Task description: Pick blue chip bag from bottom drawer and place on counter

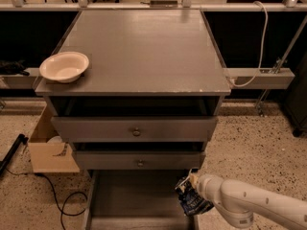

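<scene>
The blue chip bag [192, 201] is dark navy and crinkled, hanging over the right edge of the bottom drawer [129, 200], which is pulled out at the base of the cabinet. My gripper [193, 185] reaches in from the lower right on a white arm and is shut on the bag's top. The bag hangs clear of the drawer floor. Above, the counter [144, 47] is a broad grey top.
A cream bowl [64, 66] sits at the counter's front left corner. Two knobbed drawers [136, 131] are above the open one. A cardboard box [48, 150] and a black cable lie on the floor to the left. A white cord hangs at right.
</scene>
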Action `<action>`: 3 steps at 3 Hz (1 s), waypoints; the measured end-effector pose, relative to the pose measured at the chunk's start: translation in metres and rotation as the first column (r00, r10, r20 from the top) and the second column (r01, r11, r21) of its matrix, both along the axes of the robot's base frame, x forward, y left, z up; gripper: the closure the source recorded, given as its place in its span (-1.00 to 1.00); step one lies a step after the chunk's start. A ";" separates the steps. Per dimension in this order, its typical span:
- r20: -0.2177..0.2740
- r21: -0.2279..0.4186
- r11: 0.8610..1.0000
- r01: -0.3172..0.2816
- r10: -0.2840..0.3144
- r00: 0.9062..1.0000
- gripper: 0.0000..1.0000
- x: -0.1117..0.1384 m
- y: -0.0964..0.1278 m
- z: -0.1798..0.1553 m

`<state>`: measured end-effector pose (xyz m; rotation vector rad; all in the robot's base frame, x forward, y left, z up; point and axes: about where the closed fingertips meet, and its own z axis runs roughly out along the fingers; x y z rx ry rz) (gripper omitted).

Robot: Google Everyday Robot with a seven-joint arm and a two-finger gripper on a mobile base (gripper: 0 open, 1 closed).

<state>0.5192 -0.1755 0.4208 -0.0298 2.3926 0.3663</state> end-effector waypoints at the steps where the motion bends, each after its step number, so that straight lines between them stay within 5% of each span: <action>1: 0.074 0.052 0.998 -0.034 0.030 0.997 1.00 0.006 -0.017 0.042; 2: 0.183 0.052 0.996 -0.066 0.055 0.982 1.00 0.014 -0.068 0.098; 3: 0.246 0.049 0.987 -0.150 0.134 0.960 1.00 0.013 -0.089 0.136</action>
